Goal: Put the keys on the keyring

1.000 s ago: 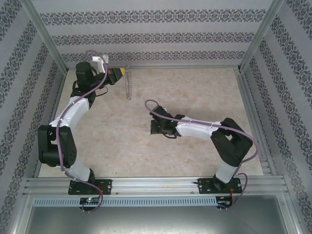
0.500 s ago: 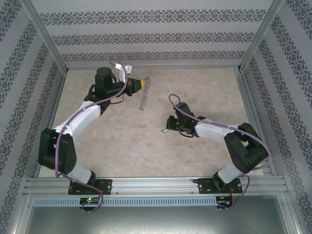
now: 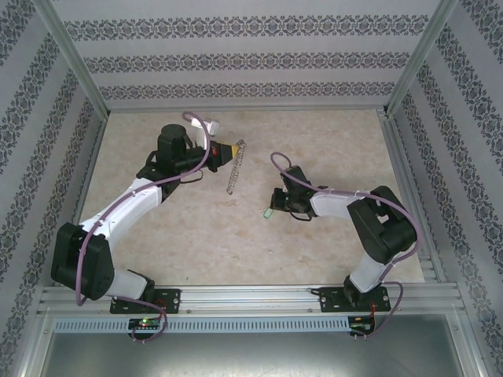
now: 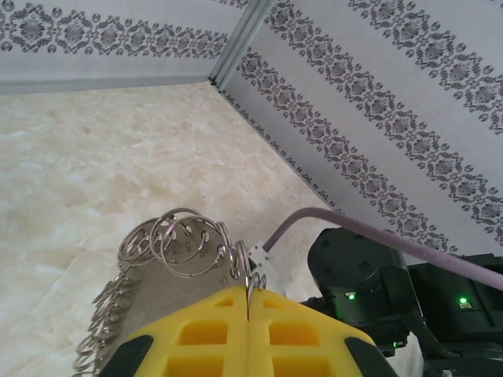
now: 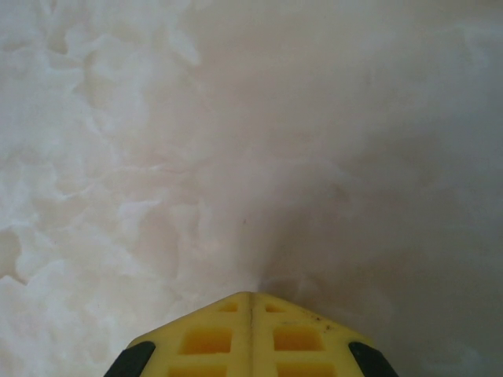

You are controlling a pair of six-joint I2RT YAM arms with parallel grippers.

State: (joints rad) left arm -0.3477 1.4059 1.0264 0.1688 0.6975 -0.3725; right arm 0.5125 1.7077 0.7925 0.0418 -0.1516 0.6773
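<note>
Watching from the left wrist: left gripper [image 3: 233, 149] had its jaws clenched on the keyring [image 3: 234, 170], the thin wire nipped between them. Small silvery rings [image 4: 185, 243] fanned out just ahead of the tips. From above, the keyring hung edge-on like a chain, over the far-middle of the counter [image 3: 189, 228]. Right gripper [image 3: 274, 209] had its jaws closed too, nose low over the counter. The green-headed key [image 3: 269, 212] sat right at its tips; couldn't tell if it was pinched.

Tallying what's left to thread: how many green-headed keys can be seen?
1: a green-headed key at the tip of the right gripper, mid-table. More could be hidden among the silvery loops of the keyring.
</note>
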